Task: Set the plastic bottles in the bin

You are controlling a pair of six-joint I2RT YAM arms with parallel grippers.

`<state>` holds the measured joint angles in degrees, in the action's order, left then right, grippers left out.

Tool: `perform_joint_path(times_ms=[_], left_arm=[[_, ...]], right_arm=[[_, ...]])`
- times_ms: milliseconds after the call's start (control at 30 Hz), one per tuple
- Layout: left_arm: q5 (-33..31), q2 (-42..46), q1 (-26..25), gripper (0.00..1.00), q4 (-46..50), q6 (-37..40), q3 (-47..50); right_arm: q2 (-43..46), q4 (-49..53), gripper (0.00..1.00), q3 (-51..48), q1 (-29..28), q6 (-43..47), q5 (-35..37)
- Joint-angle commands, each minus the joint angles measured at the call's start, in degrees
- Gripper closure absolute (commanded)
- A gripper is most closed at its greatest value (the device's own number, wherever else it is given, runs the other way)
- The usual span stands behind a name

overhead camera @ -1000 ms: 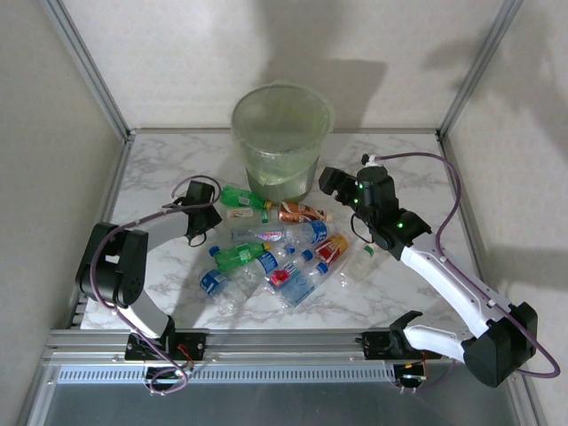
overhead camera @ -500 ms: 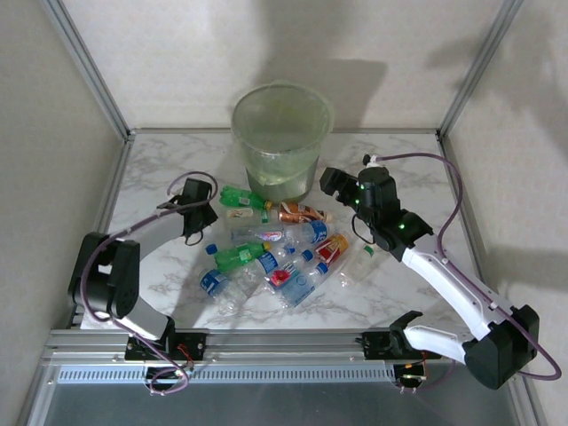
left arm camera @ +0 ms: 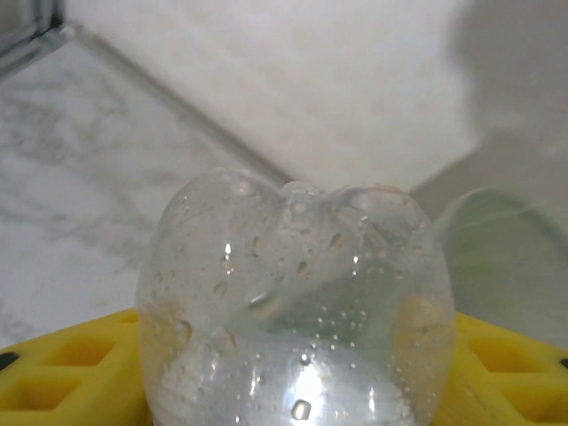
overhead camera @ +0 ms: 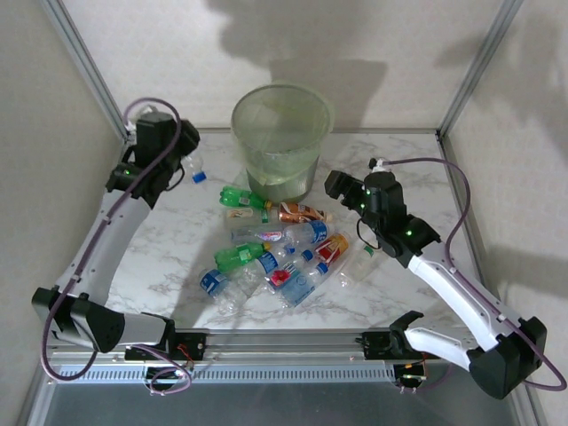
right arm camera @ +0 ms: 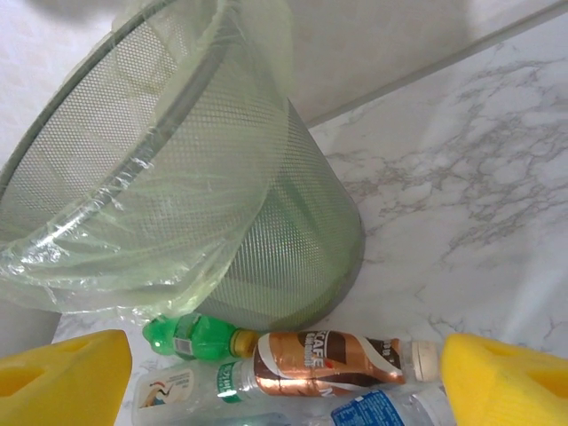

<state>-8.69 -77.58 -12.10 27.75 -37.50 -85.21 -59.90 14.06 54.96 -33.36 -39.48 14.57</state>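
1. The left hand (overhead camera: 177, 161) is clenched on a clear bottle (left arm camera: 293, 302), with a yellow pad (left arm camera: 71, 382) pressing each side near its base. Hand and bottle hang in the air to the left of the bin (overhead camera: 282, 133), outside its rim, with the blue cap (overhead camera: 199, 177) on the bin side
2. The right hand (overhead camera: 342, 189) is spread wide and grasps nothing. It hovers just to the right of the bin, above a brown bottle (right arm camera: 324, 355) and a green bottle (right arm camera: 191, 337) lying close to the bin's foot
3. The remaining bottles (overhead camera: 275, 253) lie heaped on the surface (overhead camera: 169, 257) on the near side of the bin
4. Risk: the bottle is not over the bin's mouth, so letting go here would drop it beside the bin
5. Risk: the grip sits on the rounded base of thin plastic beaded with droplets, so the bottle may slip or pop out on the way across
6. Risk: the bin looks light, a mesh basket with a loose pale-green liner (right arm camera: 177, 213). A knock on its rim from the left could tip it or snag the liner
7. Risk: both arms flank the bin, so the left one crossing over the mouth could meet the right hand
8. Writing: the brown bottle's label reads "CAFE", and the smaller print under it is illegible. The labels in the heap are too small to read
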Motion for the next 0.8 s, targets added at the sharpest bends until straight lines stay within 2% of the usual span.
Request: perform_joint_path(times_ms=[0,200,333,567,767], left_arm=[[4.69,-2.91,-1.62,0.41,1.97,0.68,-6.98],[8.68,-13.17,-8.55,0.39,-2.46,-0.88,-20.94],[7.71,-22.82,-12.8,0.39,-4.21,-0.83,-30.23],[8.52,-36.29,-13.81,0.39,-5.32,-3.0,-40.47],[6.59,-40.41,-14.44,0.35,-2.64,-2.31,-42.27]], right_arm=[[2.37,1.99,0.1,-1.96,0.14,-1.36,1.33],[4.5,3.12,0.1,-4.13,0.1,-2.4,1.61],[5.21,3.11,0.1,-4.75,0.14,-3.09,1.54],[7.15,4.07,0.1,-6.13,0.12,-3.9,1.75],[8.02,5.55,0.1,-7.08,0.14,-4.24,2.37]])
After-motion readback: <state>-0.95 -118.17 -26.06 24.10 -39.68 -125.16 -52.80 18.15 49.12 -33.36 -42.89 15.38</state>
